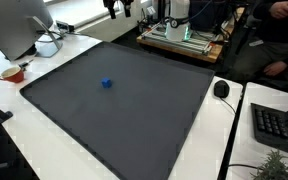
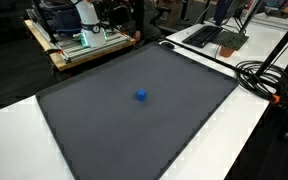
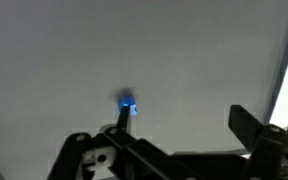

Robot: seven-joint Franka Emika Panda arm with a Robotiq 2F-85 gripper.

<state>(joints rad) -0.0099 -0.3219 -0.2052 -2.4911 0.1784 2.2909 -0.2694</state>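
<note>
The small blue cube (image 1: 107, 84) lies by itself on the dark grey mat (image 1: 159, 115) that covers most of the white tabletop (image 1: 39, 145). It sits toward the middle of the mat, well apart from every edge, and it shows the same way in both exterior views (image 2: 140, 96). Nothing touches it.

The first exterior view shows the hand at its top edge, high over the mat. The wrist view shows the hand (image 3: 174, 140), low in the picture with its fingers spread wide and bare mat between them, so it holds nothing. In that view the cube (image 3: 127, 104) appears beyond the fingers and off to one side rather than between them, and it looks small, which I judge to mean the hand is well above it.

As I read it, no grasp has been made: the cube is not yet approached, closed on or lifted, so all the handling is left to do
</note>
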